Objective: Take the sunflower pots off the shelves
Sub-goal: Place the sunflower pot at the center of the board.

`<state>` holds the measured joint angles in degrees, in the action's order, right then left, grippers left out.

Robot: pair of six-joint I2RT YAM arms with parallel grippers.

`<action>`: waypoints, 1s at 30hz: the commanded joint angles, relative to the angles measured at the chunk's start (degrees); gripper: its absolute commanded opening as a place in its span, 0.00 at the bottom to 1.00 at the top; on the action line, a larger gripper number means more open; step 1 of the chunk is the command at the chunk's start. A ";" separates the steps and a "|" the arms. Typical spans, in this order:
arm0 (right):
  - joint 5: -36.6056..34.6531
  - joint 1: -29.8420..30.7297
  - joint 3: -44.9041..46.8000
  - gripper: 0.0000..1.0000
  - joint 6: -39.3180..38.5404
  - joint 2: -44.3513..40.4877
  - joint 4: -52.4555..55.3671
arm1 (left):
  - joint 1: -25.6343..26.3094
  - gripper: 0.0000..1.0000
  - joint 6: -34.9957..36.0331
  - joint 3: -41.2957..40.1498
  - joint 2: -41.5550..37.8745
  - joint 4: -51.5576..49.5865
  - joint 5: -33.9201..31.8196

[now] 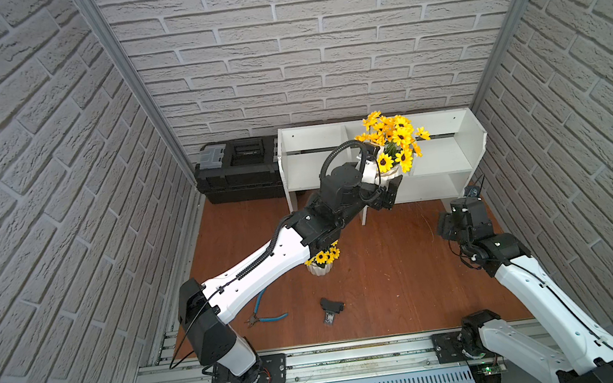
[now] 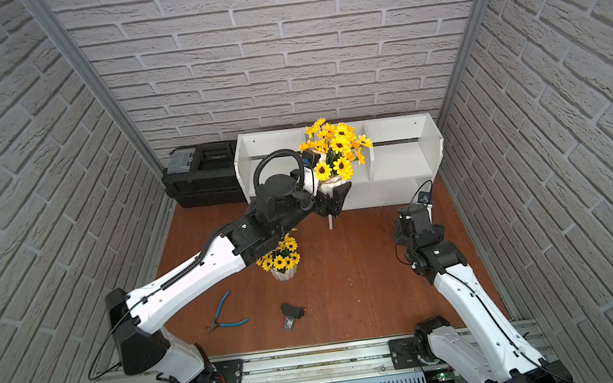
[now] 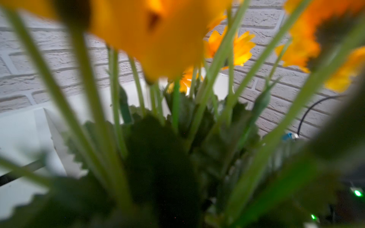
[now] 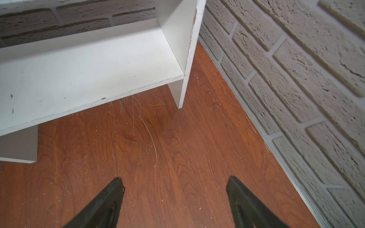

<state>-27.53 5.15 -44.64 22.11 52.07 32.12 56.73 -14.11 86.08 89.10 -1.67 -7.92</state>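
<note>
Grey brick-pattern walls (image 1: 317,38) close off the left, far and right sides of the cell, and the surface (image 1: 387,270) is reddish wood. Against the far wall stand the white shelves (image 1: 314,167), with a black toolbox (image 1: 238,173) just to their left.

My left arm reaches from the near left to the front of the shelves. Its pincer (image 1: 390,186) is pinching the second pot (image 2: 330,186), a white one, and in both top views a black finger lies against the pot's near side. That pot is upright at the front edge of the upper level, about midway along the shelves. Its yellow flowers (image 1: 394,136) rise above the top of the unit. From this height I cannot tell whether its base rests on the board or hangs just clear of it. The left wrist camera gives me only blurred petals, green stems and dark leaves (image 3: 158,158) close to the lens, with brick wall behind.

The ribbed pot (image 1: 321,270) stands on the surface, well in front of the shelves and partly hidden under my left forearm. Nearer to me lie blue-handled pliers (image 1: 267,315) and, to their right, a small black part (image 1: 331,310), both apart from that pot.

My right arm is over by the right wall. In its wrist view the right pincer (image 4: 174,197) is spread, its black fingers (image 4: 106,201) well apart with only wood showing between them. It hangs over the surface just in front of the shelves' right end.
</note>
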 commanded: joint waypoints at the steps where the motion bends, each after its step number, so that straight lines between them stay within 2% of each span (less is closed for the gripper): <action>1: 1.95 -1.68 0.33 0.84 0.07 0.48 -3.13 | 0.65 0.08 -2.46 -3.16 -5.40 9.13 4.95; 7: 3.55 -4.03 0.52 0.84 -0.57 2.10 -4.64 | 2.71 0.07 -1.82 -8.96 -8.20 9.48 8.60; 13: 4.59 -5.23 0.44 0.84 -0.92 3.01 -5.47 | 4.85 0.05 -1.15 -12.49 -8.28 9.80 8.03; 20: 5.64 -5.41 0.36 0.84 -1.14 3.12 -5.49 | 7.20 0.05 1.31 -17.72 -7.37 12.60 2.08; 30: 4.30 -7.52 -1.56 0.86 -0.39 4.24 -4.37 | 10.19 0.03 3.72 -24.00 -1.51 23.64 -7.11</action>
<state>-22.22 -0.95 -44.69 21.61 56.29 28.93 65.82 -12.21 62.54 86.94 9.26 -10.35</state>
